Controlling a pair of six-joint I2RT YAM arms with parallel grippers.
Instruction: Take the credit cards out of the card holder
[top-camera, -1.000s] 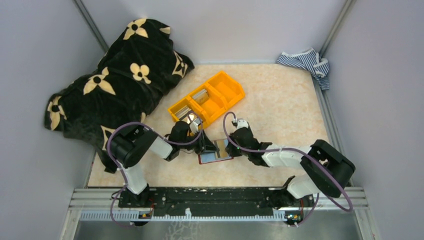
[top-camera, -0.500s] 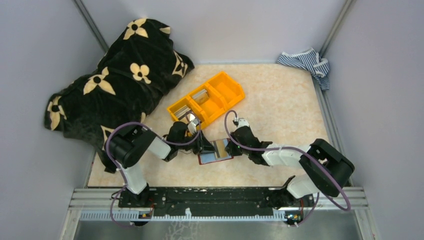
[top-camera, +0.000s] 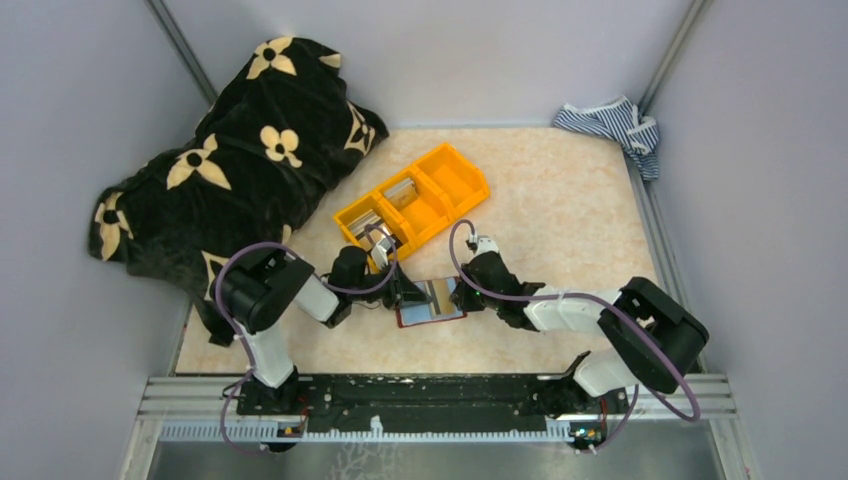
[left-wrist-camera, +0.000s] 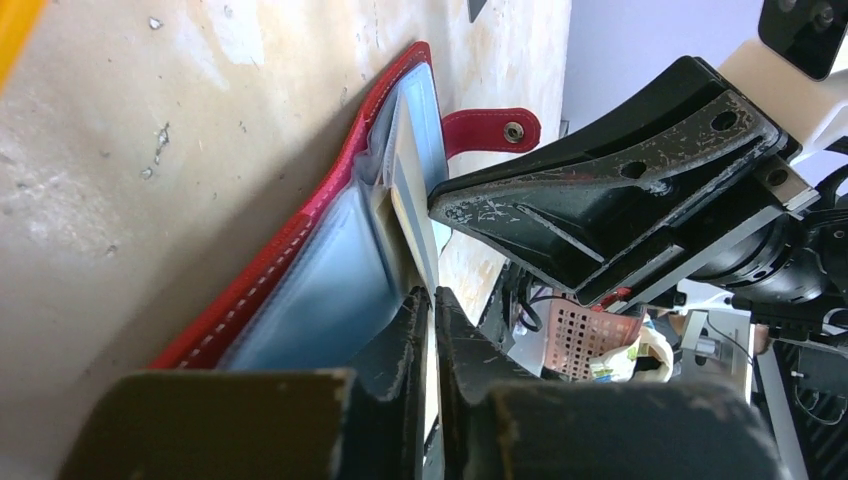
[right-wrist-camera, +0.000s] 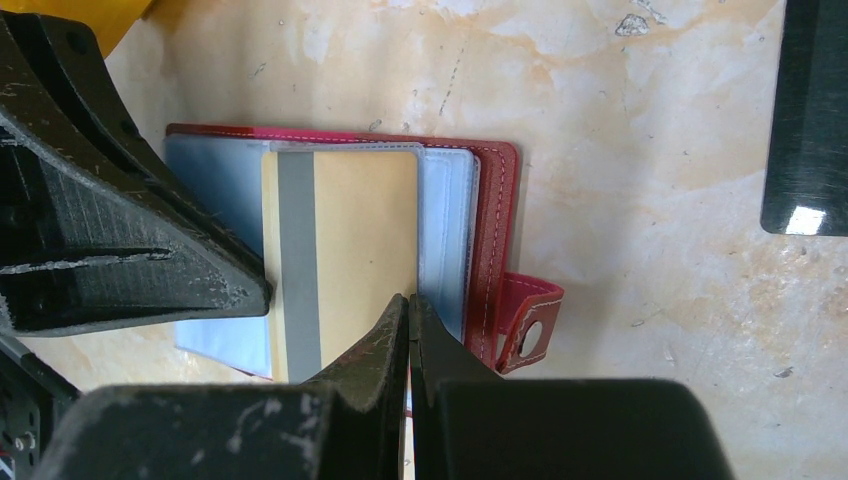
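Observation:
The card holder (top-camera: 431, 304) lies open on the table, dark red with pale blue pockets (right-wrist-camera: 445, 220) and a closing tab (right-wrist-camera: 527, 320). A beige credit card (right-wrist-camera: 350, 240) with a grey stripe sticks out of its pocket. My left gripper (left-wrist-camera: 432, 292) is shut on that card's edge (left-wrist-camera: 408, 200), at the holder's left side (top-camera: 405, 293). My right gripper (right-wrist-camera: 408, 298) is shut with nothing in it, tips down on the holder's right half beside the card (top-camera: 468, 294). A dark card (right-wrist-camera: 805, 120) lies flat on the table to the right.
An orange three-compartment bin (top-camera: 455, 180) stands just behind the grippers with silver-grey cards (top-camera: 400, 190) in it. A black flowered cloth (top-camera: 230, 170) fills the back left. A striped cloth (top-camera: 615, 125) sits in the back right corner.
My left gripper's jaws have narrowed onto the beige card's edge, and its wrist has shifted slightly left. The right gripper and the card holder have not moved.

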